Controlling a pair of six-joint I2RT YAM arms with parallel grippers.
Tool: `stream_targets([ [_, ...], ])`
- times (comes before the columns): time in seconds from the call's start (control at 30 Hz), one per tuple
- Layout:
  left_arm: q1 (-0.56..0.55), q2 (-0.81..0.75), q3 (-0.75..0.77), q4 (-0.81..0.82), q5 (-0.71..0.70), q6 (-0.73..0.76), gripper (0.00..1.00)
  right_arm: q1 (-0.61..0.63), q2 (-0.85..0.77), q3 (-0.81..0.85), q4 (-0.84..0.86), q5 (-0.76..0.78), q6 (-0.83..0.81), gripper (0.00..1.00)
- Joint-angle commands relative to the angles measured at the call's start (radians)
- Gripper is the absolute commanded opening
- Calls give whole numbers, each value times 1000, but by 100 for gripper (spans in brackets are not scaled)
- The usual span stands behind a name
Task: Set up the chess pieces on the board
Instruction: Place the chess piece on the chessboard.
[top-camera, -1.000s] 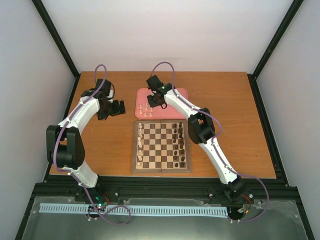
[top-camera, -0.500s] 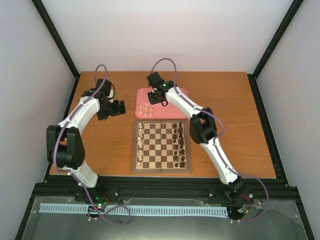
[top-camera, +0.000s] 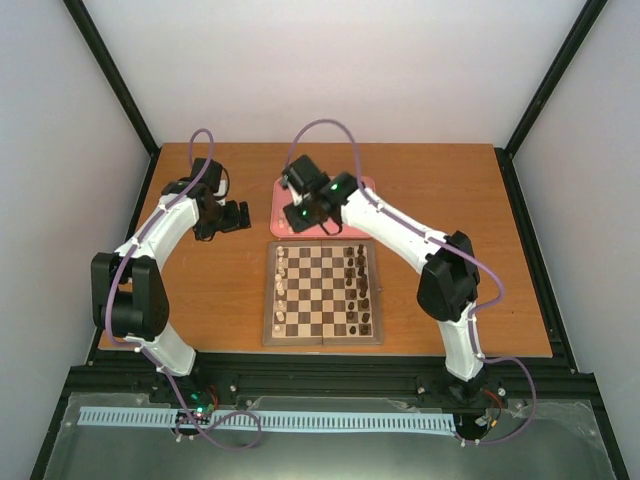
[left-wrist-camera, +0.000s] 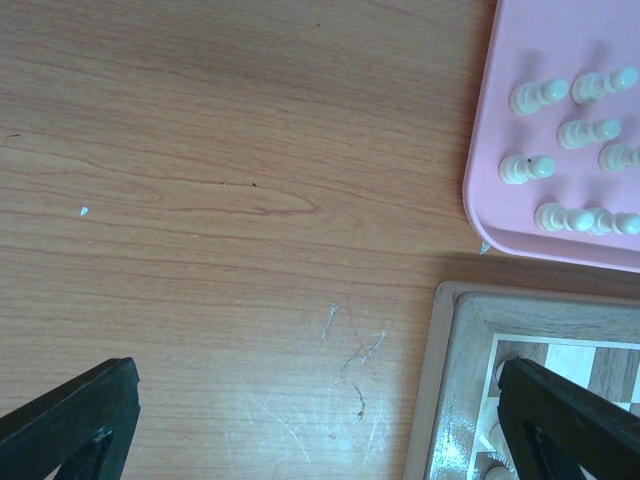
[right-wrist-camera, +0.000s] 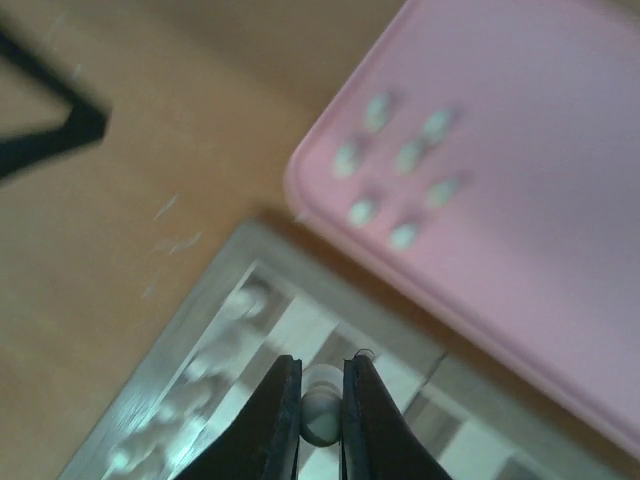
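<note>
An orange-brown wooden table (top-camera: 450, 200) is sitting inside white walls (top-camera: 350, 70) and black frame posts (top-camera: 110, 75), carrying the board (top-camera: 322, 295) near the arms and a pink tray (top-camera: 362, 185) just beyond its far edge. Compared with a second ago, the right arm's elbow is swinging out to the right, and its wrist is moving off the tray middle toward the board's far left corner; the left arm is staying put. The right gripper (right-wrist-camera: 321, 395) is pinching a small cream piece (right-wrist-camera: 321, 420) between nearly closed fingers, hovering above the board's corner squares. The left gripper (left-wrist-camera: 315, 400) is hanging with its fingers spread wide, holding nothing, over bare table beside the tray. The board is lying square to the table edges, a cream row (top-camera: 282, 290) running along its left side and dark pieces (top-camera: 358, 290) along its right. The remaining chess pieces (left-wrist-camera: 575, 150) are clustering in the tray's near left corner, their long axes running left to right in the left wrist view; the held piece's axis is lost in blur.
</note>
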Motion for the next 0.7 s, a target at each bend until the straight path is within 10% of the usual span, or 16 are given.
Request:
stream_targets([
  [0.0, -6, -23, 3, 10, -9, 19, 100, 56, -46, -125, 10, -41, 55, 3],
  [0.67, -7, -42, 1, 10, -16, 23, 100, 103, 75, -157, 96, -21, 80, 3],
])
